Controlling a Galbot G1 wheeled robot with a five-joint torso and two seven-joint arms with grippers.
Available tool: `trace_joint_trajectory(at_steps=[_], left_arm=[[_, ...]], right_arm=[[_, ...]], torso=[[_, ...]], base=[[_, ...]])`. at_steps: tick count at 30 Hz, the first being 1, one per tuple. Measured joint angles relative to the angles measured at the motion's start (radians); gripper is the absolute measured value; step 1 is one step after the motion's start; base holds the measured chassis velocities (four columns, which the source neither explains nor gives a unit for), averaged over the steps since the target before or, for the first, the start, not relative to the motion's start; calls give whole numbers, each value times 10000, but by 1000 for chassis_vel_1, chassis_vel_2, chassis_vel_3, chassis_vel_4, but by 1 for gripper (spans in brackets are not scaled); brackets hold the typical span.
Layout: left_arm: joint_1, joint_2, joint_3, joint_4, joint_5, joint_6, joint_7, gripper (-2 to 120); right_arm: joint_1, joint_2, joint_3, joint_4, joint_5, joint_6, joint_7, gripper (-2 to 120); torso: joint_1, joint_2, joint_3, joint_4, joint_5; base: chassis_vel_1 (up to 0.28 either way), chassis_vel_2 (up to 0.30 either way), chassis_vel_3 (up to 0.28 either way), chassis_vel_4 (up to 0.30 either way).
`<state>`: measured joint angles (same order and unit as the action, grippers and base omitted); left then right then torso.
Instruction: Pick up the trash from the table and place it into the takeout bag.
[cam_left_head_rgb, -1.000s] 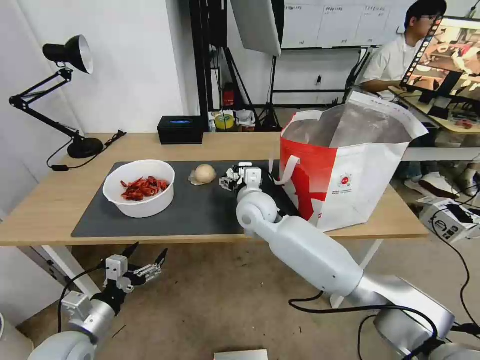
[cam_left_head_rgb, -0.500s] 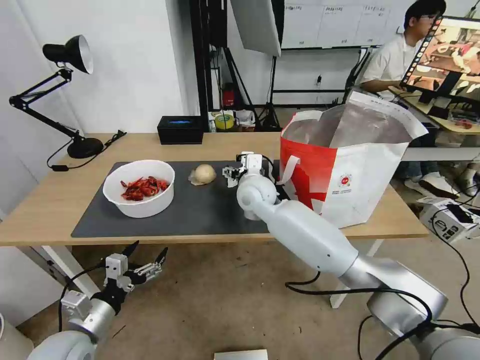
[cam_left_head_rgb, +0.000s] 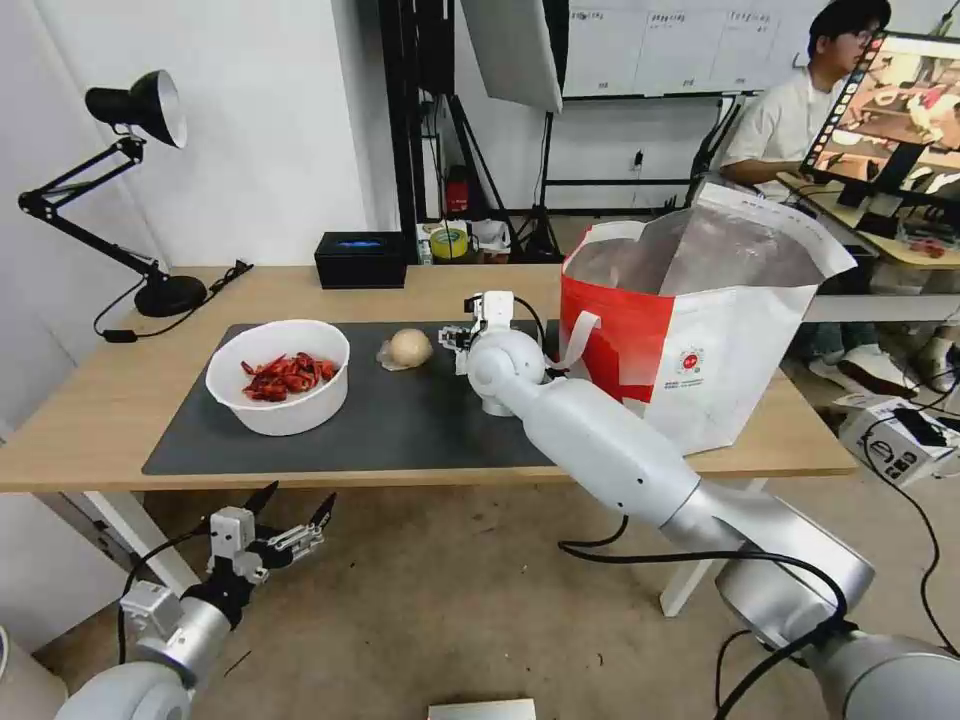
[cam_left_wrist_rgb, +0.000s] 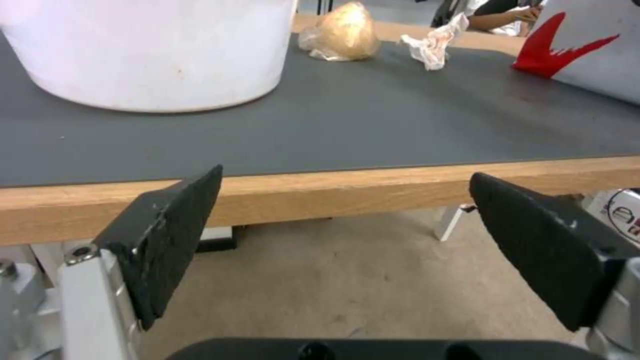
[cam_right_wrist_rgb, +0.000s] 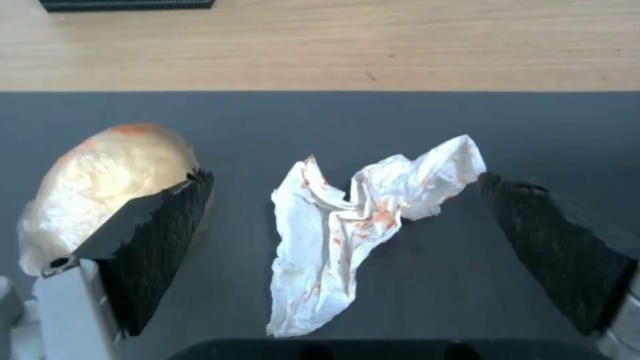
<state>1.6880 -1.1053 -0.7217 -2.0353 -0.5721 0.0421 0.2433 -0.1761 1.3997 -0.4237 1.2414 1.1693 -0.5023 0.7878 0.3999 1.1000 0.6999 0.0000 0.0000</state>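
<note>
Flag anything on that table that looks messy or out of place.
The crumpled tissue on the mat carries orange-red stains; it lies between the right gripper fingers, beside the bun. Nothing spilled.

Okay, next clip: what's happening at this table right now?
The right gripper is over the dark mat with its fingers open on either side of a crumpled white tissue, not yet closed on it. A bun lies beside the tissue, and a white bowl of red shells sits farther along the mat. The takeout bag stands open on the table. The left gripper hangs open below the table's edge.
</note>
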Motion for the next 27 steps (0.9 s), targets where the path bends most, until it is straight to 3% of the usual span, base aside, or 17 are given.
trace_joint_trajectory(at_steps=[27], left_arm=[[239,49,-81,-323,-29,-55,90,100]], right_arm=[[478,-346,-146,-367,210,-793,-447,100]], torso=[[0,0,0,-1,1]], base=[[0,0,0,0]])
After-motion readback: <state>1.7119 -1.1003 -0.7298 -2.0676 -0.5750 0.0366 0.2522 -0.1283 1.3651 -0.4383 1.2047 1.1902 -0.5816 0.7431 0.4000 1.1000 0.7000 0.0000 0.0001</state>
